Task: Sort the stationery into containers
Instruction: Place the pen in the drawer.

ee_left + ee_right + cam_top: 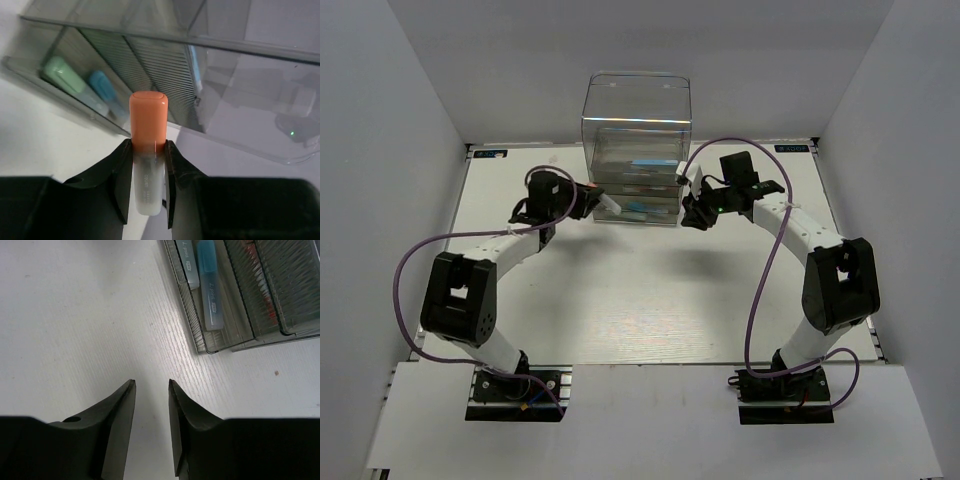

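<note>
My left gripper (148,145) is shut on an orange-capped marker (148,122) with a frosted white body, its cap pointing at the clear drawer box (636,150). In the top view the left gripper (592,194) holds the marker (608,203) at the box's lower left corner. A pulled-out drawer (30,75) holds a pale green marker (65,77) and a light blue one (102,87). My right gripper (151,385) is open and empty over the white table, at the box's right side (698,212). Its view shows a light blue marker and part of another in an open drawer (200,345).
The drawer box stands at the back middle of the white table (640,300). Grey walls close in the back and both sides. Purple cables (755,300) loop off both arms.
</note>
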